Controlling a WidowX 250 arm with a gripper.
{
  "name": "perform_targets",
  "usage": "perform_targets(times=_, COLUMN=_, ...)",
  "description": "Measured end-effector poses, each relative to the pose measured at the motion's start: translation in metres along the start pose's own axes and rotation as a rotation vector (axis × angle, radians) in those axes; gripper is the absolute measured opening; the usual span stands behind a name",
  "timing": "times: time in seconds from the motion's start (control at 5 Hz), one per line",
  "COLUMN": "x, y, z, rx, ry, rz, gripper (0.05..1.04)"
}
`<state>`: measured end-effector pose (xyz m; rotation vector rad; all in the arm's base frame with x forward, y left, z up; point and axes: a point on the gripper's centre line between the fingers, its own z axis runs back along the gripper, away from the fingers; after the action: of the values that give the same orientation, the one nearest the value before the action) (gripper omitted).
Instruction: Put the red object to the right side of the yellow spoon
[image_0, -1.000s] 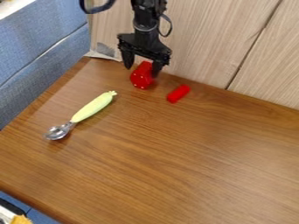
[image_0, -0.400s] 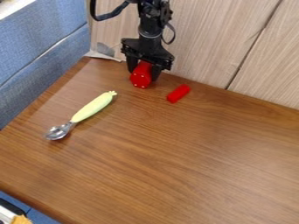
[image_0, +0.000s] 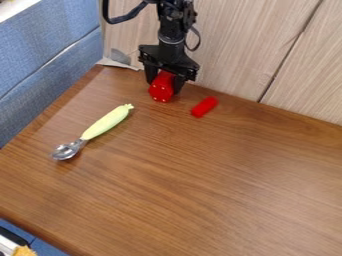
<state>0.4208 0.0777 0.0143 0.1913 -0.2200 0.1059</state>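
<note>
The black gripper (image_0: 164, 84) is low at the back of the table, shut on the larger red object (image_0: 161, 89). One finger is on each side of it, and the red end with small pale dots faces the camera. Whether the object touches the table cannot be told. To the front left lies the yellow spoon (image_0: 107, 122), its pale handle pointing to the back right and its metal bowl to the front left. A smaller red cylinder (image_0: 204, 107) lies on the table to the right of the gripper.
The wooden table (image_0: 220, 175) meets a light wood panel (image_0: 234, 45) along its back edge, close behind the gripper. A blue padded surface (image_0: 40, 60) runs along the left side.
The gripper has shifted slightly right and down, and its fingers have closed in on the larger red object. The spoon and small red cylinder have not moved.
</note>
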Motion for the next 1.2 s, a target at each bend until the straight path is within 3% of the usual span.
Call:
perform_targets(times=0.2, x=0.008, y=0.010, z=0.027, rx=0.038, ry=-0.054, rz=0.013, gripper=0.757)
perform_targets(times=0.4, x=-0.002, y=0.010, z=0.060, rx=0.007, ry=-0.102, rz=0.003, gripper=0.758)
perform_targets(times=0.8, x=-0.070, y=-0.007, z=0.090, rx=-0.054, ry=-0.119, rz=-0.096, gripper=0.757)
perform_targets(times=1.0, x=-0.111, y=-0.012, z=0.091, rx=-0.088, ry=-0.106, rz=-0.170, gripper=0.757)
perform_targets(times=1.2, x=-0.143, y=-0.008, z=0.090, rx=-0.095, ry=-0.125, rz=-0.258, gripper=0.757)
